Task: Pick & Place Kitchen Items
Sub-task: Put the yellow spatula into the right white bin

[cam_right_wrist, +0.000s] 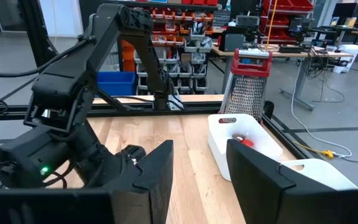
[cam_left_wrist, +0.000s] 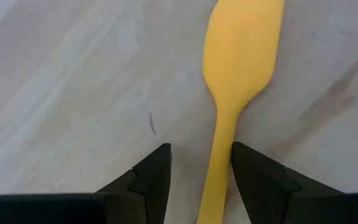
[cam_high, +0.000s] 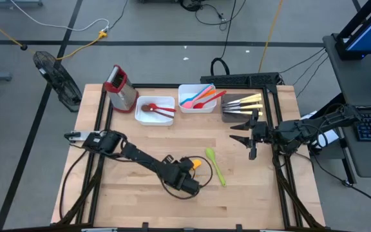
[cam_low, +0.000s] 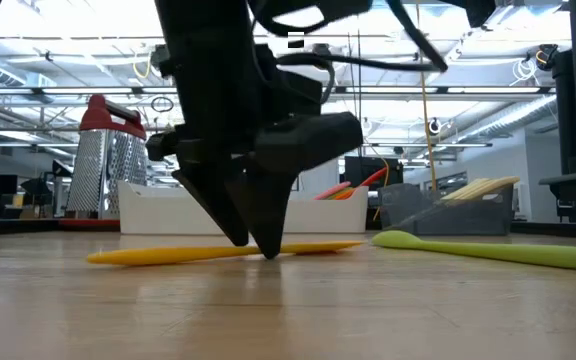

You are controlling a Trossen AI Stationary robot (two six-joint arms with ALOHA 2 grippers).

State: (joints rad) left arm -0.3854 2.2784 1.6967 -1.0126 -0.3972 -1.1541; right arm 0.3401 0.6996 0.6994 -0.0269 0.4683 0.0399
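Observation:
A yellow spatula (cam_left_wrist: 241, 56) lies flat on the wooden table near its middle (cam_high: 197, 164), its blade away from my left wrist. My left gripper (cam_left_wrist: 201, 155) is open and points steeply down, its fingertips at the tabletop (cam_low: 256, 245). One fingertip stands on either side of the spatula's handle (cam_left_wrist: 219, 168), which lies nearer one finger than the other. A green spoon (cam_high: 216, 166) rests flat on the table just right of the spatula. My right gripper (cam_high: 245, 136) hangs open above the table's right part, with nothing between its fingers (cam_right_wrist: 199, 155).
Along the far edge stand a red-topped metal grater (cam_high: 119, 87), a white tray (cam_high: 139, 109) holding red and brown utensils, a second white tray (cam_high: 197, 110) with blue, pink, orange and red ones, and a dark tray (cam_high: 234, 115) of pale-handled knives. Bare wood lies at the near left.

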